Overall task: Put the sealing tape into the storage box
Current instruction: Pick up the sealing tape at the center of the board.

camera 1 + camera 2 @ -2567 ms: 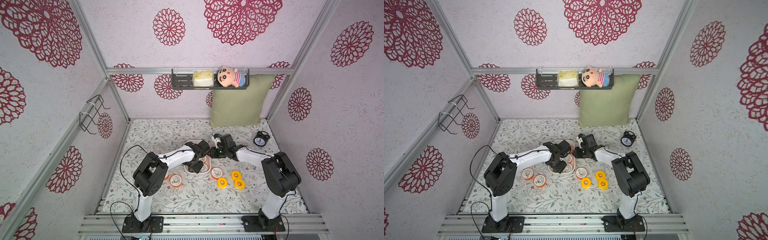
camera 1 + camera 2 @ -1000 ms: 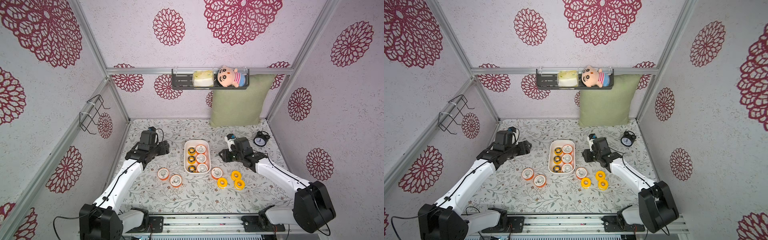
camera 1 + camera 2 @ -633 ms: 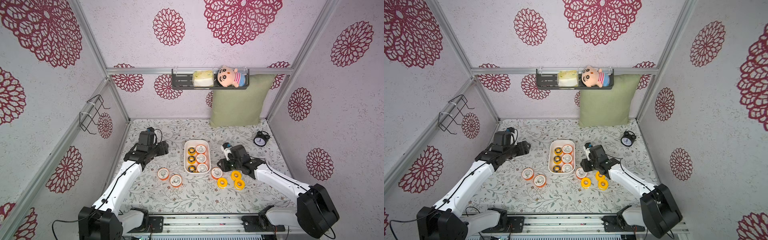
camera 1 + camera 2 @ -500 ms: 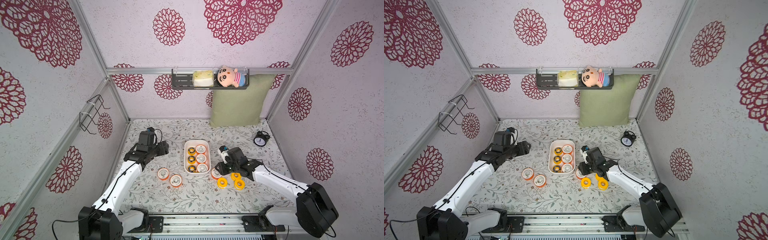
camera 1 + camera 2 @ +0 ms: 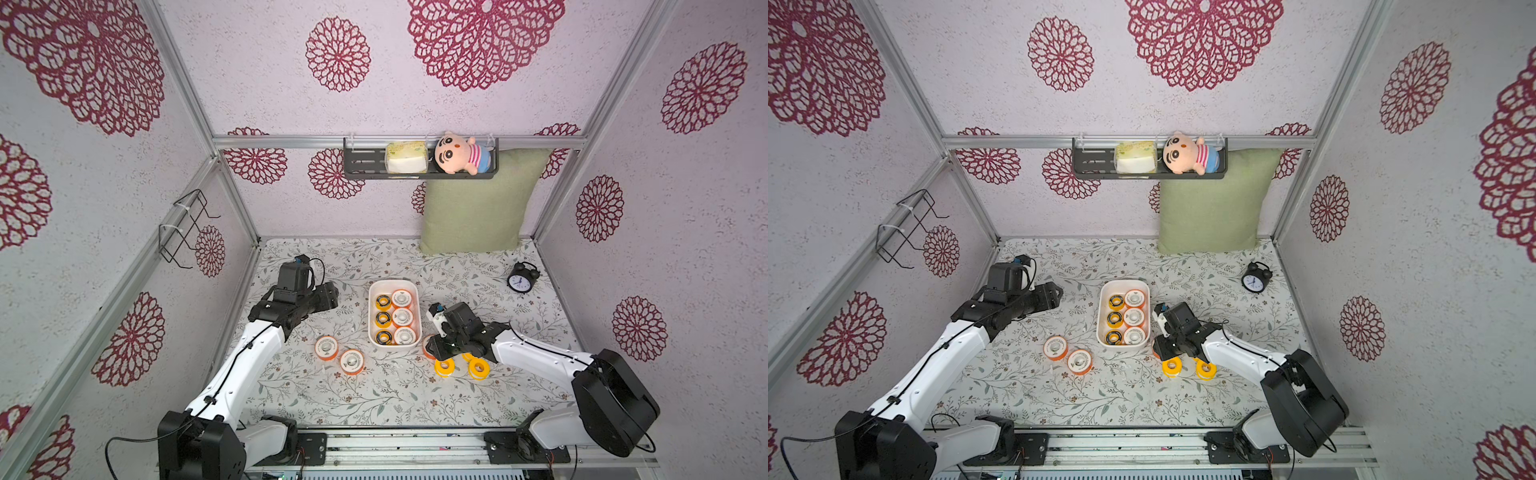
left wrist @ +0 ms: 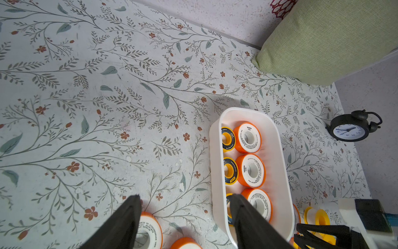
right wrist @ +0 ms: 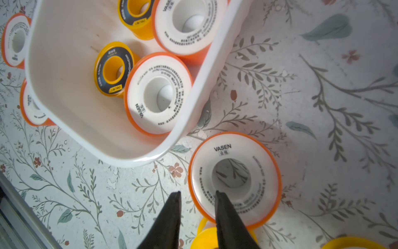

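Since a second ago the right gripper (image 7: pixel 197 194) has come from the mat (image 5: pixel 374 395) right of the box (image 5: pixel 370 316) down to the orange roll (image 7: pixel 263 172), which lies flat just off the box's near right corner, and its jaws have narrowed; the left gripper (image 6: pixel 185 201) has kept its place. Right jaws stand slightly parted astride the roll's wall, one finger (image 7: pixel 225 215) over the white face at the hole's edge and its partner outside the rim; whether they already pinch the wall cannot be told. Left jaws are spread wide and hold nothing, hovering over the mat far left of the box. In both top views the box holds six rolls lying flat in two rows: three black-faced rolls (image 5: pixel 382 319) on the left, three white-faced rolls (image 5: pixel 402 318) on the right. Two loose orange rolls (image 5: pixel 326 347) lie side by side on the mat near left of the box, and two yellow rolls (image 5: pixel 444 368) lie just near of the right gripper
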Robot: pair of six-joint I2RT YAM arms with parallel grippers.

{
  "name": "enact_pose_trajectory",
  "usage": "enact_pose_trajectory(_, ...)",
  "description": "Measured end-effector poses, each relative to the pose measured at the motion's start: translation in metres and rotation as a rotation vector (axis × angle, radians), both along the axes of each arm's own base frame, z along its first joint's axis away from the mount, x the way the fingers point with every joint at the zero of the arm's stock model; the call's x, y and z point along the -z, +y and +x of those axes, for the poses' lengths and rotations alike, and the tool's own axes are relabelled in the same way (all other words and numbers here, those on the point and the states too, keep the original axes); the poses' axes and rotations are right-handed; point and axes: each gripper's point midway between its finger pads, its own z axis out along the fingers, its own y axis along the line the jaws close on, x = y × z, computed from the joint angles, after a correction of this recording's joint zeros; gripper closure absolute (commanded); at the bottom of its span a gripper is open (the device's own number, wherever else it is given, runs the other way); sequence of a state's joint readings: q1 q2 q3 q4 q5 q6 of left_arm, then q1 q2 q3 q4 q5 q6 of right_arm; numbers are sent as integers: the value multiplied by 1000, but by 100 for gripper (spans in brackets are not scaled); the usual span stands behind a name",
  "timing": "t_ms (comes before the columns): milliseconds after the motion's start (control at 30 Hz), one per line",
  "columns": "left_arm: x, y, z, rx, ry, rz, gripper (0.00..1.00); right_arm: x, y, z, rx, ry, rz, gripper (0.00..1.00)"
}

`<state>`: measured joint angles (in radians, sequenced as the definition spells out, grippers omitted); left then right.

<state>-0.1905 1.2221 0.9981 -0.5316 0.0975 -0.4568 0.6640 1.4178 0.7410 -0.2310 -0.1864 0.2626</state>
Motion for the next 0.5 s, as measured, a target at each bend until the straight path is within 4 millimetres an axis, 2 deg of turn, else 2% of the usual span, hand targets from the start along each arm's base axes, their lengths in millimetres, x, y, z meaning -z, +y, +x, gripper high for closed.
enact_pose_trajectory(200,1,-1,1,2,3,-2,27,13,-2,0,5,24,-29,64)
enact_pose_trajectory(267,2,-1,1,3,6,-2,27,13,-3,2,11,15,-35,63)
enact_pose_trajectory(400,4,-2,1,5,12,-3,28,14,-8,7,34,-5,-60,55)
enact_pose_trajectory(500,5,-2,1,6,13,-3,28,15,-14,11,64,-13,-81,54)
